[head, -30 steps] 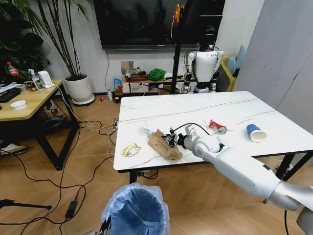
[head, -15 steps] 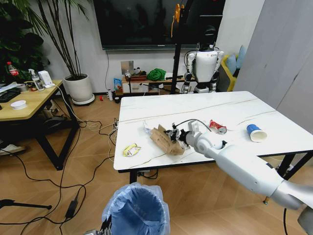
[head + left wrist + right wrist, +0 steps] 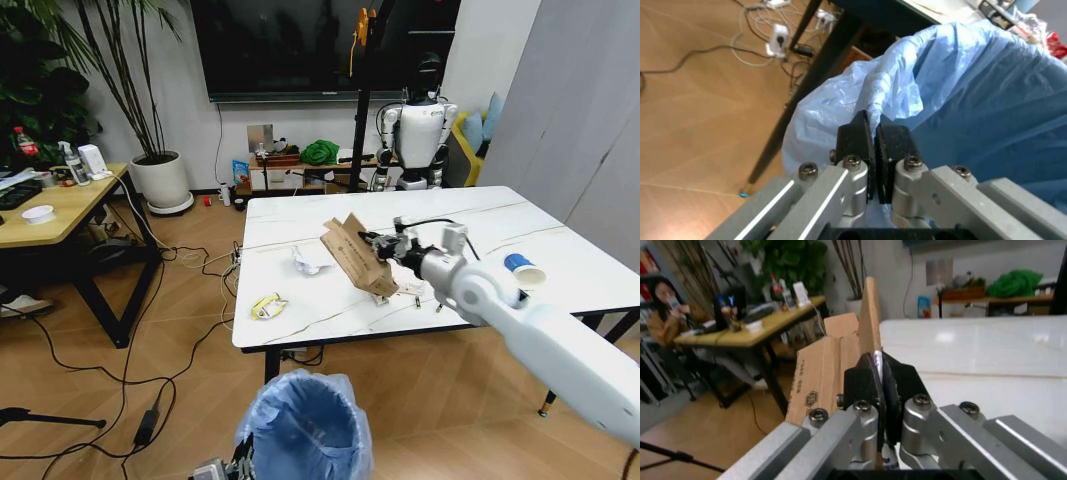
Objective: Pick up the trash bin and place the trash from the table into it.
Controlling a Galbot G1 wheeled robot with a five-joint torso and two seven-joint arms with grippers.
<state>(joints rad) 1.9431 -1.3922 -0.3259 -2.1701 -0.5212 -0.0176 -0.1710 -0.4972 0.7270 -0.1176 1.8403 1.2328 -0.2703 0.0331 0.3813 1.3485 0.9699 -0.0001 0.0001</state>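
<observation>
right end effector (image 3: 383, 244) clamps cardboard (image 3: 357, 256) above table (image 3: 300, 315) | left end effector (image 3: 873, 145) pinches trash bin (image 3: 303, 428) rim

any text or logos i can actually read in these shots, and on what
No text can be read.
Cardboard in the right gripper: a small dark printed mark, too blurred to read.
Yellow wrapper on the table: print too small to read.
Blue-and-white paper cup: no legible lettering.
Trash bin, gripped at its bag rim by the left gripper: plain blue bag, no print.
</observation>
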